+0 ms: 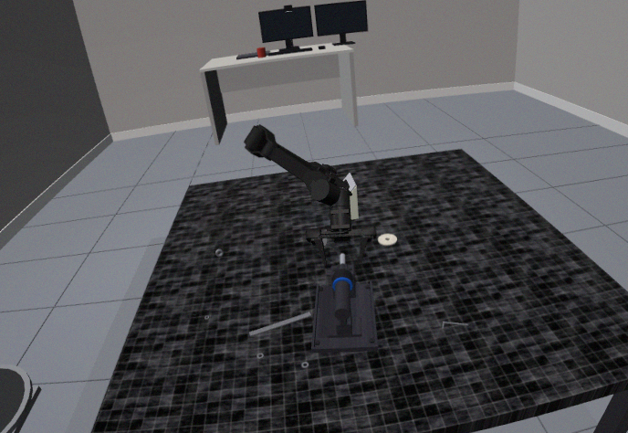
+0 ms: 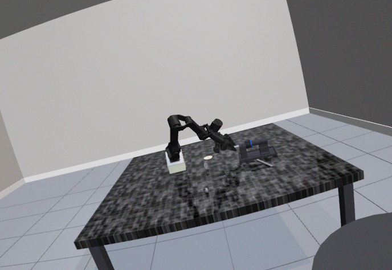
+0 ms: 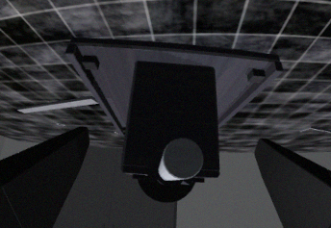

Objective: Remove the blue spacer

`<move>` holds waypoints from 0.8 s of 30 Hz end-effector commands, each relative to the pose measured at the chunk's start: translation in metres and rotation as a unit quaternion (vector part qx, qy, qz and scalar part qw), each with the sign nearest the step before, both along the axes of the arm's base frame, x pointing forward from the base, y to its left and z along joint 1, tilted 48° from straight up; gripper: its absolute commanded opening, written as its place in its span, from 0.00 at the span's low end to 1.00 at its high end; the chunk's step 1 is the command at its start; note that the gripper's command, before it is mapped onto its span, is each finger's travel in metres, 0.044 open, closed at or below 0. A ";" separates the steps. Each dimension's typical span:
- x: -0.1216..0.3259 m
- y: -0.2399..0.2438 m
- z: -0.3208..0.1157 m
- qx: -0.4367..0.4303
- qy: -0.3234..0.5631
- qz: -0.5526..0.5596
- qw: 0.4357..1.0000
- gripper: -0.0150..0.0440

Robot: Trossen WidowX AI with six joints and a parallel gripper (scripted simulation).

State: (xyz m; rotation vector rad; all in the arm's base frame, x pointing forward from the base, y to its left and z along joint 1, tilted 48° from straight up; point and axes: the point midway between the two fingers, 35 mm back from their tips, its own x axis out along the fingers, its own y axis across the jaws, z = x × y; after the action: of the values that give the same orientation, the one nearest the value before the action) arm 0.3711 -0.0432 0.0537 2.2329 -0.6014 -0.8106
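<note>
With gripper [image 1: 342,258] [image 2: 235,147] [image 3: 175,141] wide open, empty, grey bar [image 1: 279,324] [image 2: 264,162] [image 3: 58,106] lies left of the fixture [image 1: 371,316] [image 2: 273,153] [image 3: 241,68]; pale disc [image 1: 381,239] [image 2: 208,157] far right.

Black arm [image 2: 196,127] above dark table [image 2: 151,197], blue ring [image 2: 250,143] on fixture [image 2: 257,156].

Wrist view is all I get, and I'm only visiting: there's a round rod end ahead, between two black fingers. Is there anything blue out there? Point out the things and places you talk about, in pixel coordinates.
Observer: Yes, a blue spacer [image 1: 342,279] [image 2: 250,143], in line between dark cylindrical parts.
Operator: Anything lying around that I can't see?
Observer: A pale disc [image 1: 380,239] [image 2: 205,158] with a hole in its middle, lying flat.
Operator: And what does the whole machine stand on?
Observer: A pale block [image 1: 353,204] [image 2: 177,167].
</note>
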 end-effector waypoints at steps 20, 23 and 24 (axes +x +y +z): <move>0.001 0.001 0.000 0.000 0.000 0.003 1.000 1.00; 0.002 0.000 -0.001 0.000 0.000 0.003 1.000 1.00; 0.003 -0.001 -0.001 0.000 0.000 0.003 1.000 1.00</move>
State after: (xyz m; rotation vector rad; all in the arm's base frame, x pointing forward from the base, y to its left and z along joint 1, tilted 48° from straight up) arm 0.3718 -0.0438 0.0536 2.2333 -0.6014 -0.8100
